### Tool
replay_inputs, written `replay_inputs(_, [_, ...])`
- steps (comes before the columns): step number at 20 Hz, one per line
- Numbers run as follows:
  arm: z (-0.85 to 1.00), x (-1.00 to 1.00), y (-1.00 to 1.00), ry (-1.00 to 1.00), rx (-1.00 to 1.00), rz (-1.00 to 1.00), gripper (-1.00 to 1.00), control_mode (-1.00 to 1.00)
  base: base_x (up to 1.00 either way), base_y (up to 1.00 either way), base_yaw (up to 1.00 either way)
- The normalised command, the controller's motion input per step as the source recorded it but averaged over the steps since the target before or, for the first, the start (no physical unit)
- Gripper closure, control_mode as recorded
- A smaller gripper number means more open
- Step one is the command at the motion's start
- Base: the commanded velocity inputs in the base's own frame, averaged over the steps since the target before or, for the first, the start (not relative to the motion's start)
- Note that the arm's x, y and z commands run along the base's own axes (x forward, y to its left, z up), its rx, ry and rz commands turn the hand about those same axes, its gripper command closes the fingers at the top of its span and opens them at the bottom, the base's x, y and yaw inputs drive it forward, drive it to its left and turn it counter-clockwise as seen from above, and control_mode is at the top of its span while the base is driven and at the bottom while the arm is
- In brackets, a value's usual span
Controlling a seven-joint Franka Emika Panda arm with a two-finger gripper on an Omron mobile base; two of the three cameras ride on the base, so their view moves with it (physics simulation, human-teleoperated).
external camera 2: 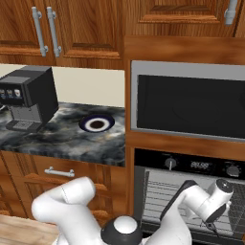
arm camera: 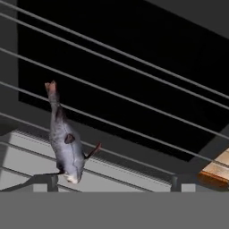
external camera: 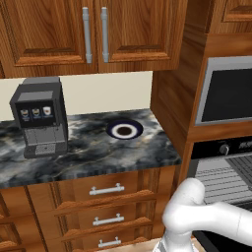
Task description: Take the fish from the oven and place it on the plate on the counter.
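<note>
A dark grey coffee machine is set at the left, against the cream wall. Wooden upper cabinets with silver bar handles are hung above it. A silver-framed appliance with plain dark glass is built into the wooden column

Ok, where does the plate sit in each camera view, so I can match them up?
Left base view: plate at centre, on the counter, right of the coffee machine.
Right base view: plate left of centre, beside the oven column.
Hand view: not in it.
Shared landmark: the coffee machine.
</note>
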Motion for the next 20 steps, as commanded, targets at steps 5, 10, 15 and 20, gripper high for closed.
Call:
replay_inputs(5, [-0.36, 0.52, 0.00, 0.03, 0.00, -0.10, -1.00, -1.00, 0.00, 0.00, 0.00])
replay_inputs(10, [-0.35, 0.31, -0.09, 0.00, 0.00, -0.08, -1.00, -1.00, 0.00, 0.00, 0.00])
replay_inputs(15, [-0.22, 0.02, -0.31, 0.00, 0.00, -0.05, -1.00, -1.00, 0.00, 0.00, 0.00])
replay_inputs(20, [-0.21, 0.10, -0.39, 0.02, 0.00, -0.04, -1.00, -1.00, 0.00, 0.00, 0.00])
